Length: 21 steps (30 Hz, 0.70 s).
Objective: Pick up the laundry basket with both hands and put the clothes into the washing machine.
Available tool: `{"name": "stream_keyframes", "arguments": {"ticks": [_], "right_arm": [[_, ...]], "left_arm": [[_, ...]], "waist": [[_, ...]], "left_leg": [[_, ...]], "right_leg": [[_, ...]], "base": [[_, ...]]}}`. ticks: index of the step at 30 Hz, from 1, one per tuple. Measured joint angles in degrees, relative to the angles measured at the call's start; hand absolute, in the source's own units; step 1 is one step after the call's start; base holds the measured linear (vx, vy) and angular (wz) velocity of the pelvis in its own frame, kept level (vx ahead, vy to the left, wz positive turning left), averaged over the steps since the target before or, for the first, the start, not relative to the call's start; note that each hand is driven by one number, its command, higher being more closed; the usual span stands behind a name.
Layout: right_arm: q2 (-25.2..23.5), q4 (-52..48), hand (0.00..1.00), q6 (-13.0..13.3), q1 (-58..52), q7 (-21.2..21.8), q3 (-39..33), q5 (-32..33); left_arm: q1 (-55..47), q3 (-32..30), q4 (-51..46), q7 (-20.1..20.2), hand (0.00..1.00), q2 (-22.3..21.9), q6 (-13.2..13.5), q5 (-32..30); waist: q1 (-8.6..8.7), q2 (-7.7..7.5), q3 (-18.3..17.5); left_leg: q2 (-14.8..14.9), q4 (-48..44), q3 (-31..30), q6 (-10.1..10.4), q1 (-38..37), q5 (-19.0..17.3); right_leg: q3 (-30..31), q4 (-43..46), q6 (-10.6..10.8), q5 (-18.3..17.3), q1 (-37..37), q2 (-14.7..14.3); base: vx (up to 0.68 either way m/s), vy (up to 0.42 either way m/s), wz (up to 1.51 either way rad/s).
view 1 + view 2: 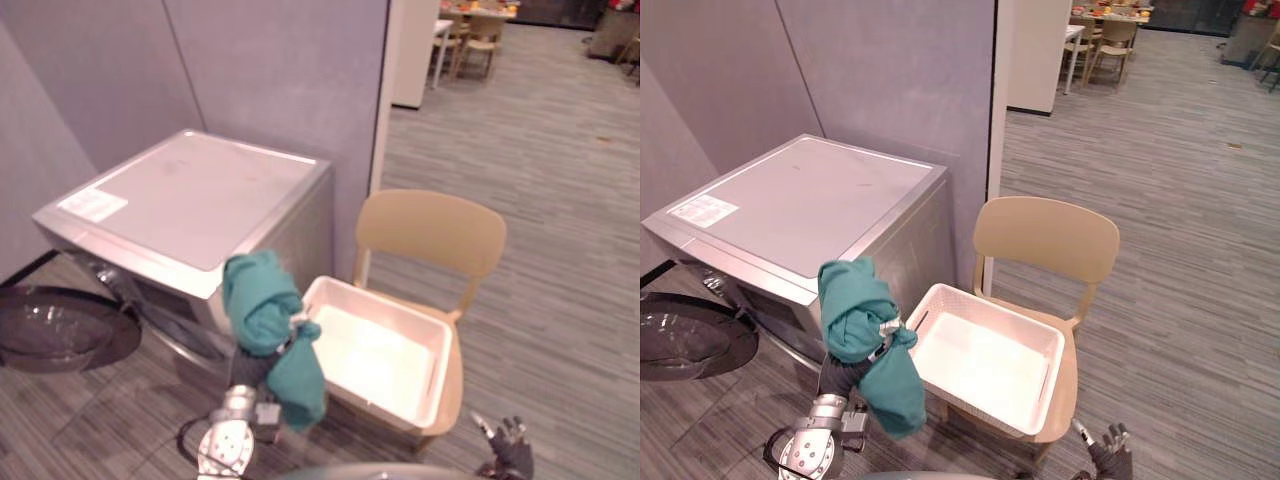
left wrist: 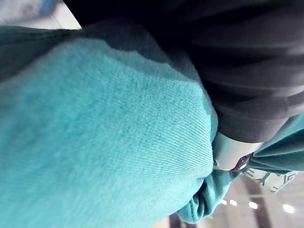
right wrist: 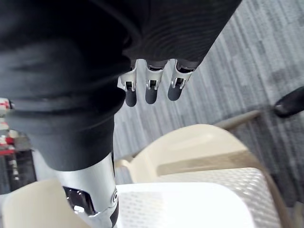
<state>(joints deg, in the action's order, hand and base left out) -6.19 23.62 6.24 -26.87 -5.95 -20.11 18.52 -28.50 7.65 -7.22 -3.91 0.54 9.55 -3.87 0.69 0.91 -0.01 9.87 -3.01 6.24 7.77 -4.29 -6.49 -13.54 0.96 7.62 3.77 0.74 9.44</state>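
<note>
We see left hand (image 1: pixel 303 330), fingers curled round teal garment (image 1: pixel 262 300), held up between basket (image 1: pixel 440 330) and washer (image 1: pixel 190 195), door (image 1: pixel 60 330) open, we judge for loading. Basket empty on chair (image 1: pixel 430 232). Right hand (image 3: pixel 149 88) idle, fingers straight, holding nothing.

The white plastic laundry basket (image 1: pixel 380 355) sits on the tan wooden chair (image 1: pixel 430 232), just right of the silver washing machine (image 1: pixel 195 195); a bunched teal garment (image 1: pixel 265 310) hangs before them, seemingly between both.
</note>
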Motion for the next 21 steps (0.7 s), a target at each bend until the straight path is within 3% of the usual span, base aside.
{"name": "stream_keyframes", "arguments": {"ticks": [5,7,11,16,21], "right_arm": [[0.94,16.32,0.0,-0.16,2.54,-0.09,-0.56,0.81],[2.08,23.23,0.0,-0.55,5.34,-0.59,-3.58,0.45],[2.18,28.3,0.0,-2.22,5.62,-1.78,-7.11,-0.89],[2.17,30.32,0.0,-2.85,7.81,-2.62,-8.09,-2.75],[3.28,31.01,0.0,-2.4,13.41,-2.63,-3.79,-2.58]], "left_arm": [[2.96,-4.92,24.3,-1.13,1.0,-0.56,-0.55,-6.38],[4.16,-8.32,35.4,-2.29,1.0,-0.89,-1.98,-8.3],[7.82,-14.72,43.44,-3.95,1.0,-1.36,-2.5,-7.55],[10.41,-21.36,49.87,-5.03,1.0,-1.29,-3.04,-4.62],[11.55,-26.23,51.2,-6.27,1.0,-1.56,-4.14,-0.49]], "waist": [[-0.24,-0.37,-0.17],[-0.22,-0.92,-0.45],[-1.5,-1.22,-0.65],[-1.27,-1.82,-0.58],[-1.75,-2.32,3.21]], "left_leg": [[-0.23,-0.05,-1.53,-0.02,0.05,0.06],[-0.45,0.03,-1.76,0.17,0.06,0.17],[-0.99,0.24,-3.33,0.21,0.07,0.27],[-1.83,-0.68,-7.62,0.63,0.43,1.73],[-2.06,-5.33,-15.94,1.48,7.16,3.71]], "right_leg": [[-2.37,0.43,-0.01,-1.02,1.45,0.69],[-2.5,0.49,0.38,-1.37,1.47,0.88],[-3.89,0.9,0.71,-1.77,2.26,1.5],[-6.59,2.35,1.01,-3.32,3.61,2.27],[-15.48,11.39,0.02,-9.58,2.29,3.76]], "base": [[0.01,-0.001,0.28],[0.03,0.006,0.04],[0.04,0.007,0.2],[0.04,-0.009,0.3],[-0.05,-0.078,0.99]]}}
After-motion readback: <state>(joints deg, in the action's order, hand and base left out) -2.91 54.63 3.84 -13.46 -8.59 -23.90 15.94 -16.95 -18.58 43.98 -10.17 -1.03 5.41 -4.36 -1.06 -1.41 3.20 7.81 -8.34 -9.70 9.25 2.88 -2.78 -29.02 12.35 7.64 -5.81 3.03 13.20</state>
